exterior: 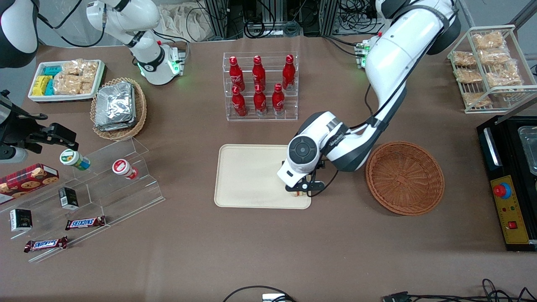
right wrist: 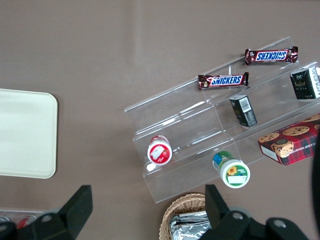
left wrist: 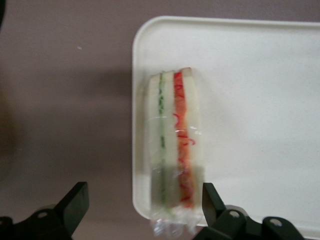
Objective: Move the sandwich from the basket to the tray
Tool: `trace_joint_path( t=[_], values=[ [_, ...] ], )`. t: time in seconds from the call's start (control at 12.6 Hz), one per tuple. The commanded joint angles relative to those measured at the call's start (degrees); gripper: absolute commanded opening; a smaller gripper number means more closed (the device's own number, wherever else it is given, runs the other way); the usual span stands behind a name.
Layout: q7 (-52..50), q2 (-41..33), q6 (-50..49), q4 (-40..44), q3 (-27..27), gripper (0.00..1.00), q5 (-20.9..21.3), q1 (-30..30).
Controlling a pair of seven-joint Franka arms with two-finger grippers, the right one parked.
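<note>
Take the tray (exterior: 247, 176) as your landmark. Toward the parked arm's end of the table from it, you have a clear stepped display stand (exterior: 105, 176) with two small jars on it and Snickers bars (exterior: 85, 222) on its lowest steps. Farther from the front camera than the tray stands a clear rack of red cola bottles (exterior: 260, 86).

On the tray itself, along the edge toward the working arm's end, your sandwich (left wrist: 172, 145) lies in clear wrap, its green and orange-red filling stripes facing up, just inside the rim. Your gripper (exterior: 300, 191) hangs directly over that edge. In the left wrist view its fingers (left wrist: 75, 200) are spread wide, one out over the bare table and the other close beside the sandwich's end, so nothing is clamped.

Just beside the tray, toward the working arm's end, sits the basket (exterior: 405, 178), with no sandwich in it.
</note>
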Motion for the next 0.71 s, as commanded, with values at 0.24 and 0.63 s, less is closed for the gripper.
trace_joint_path(
  t=[0.24,0.63],
  values=[
    [-0.2,-23.6,7.8,-26.0,-0.7,1.00,-2.6,6.3],
    [0.4,-29.8,4.6,-25.0,-0.6,1.00,-5.1,10.9]
  ],
)
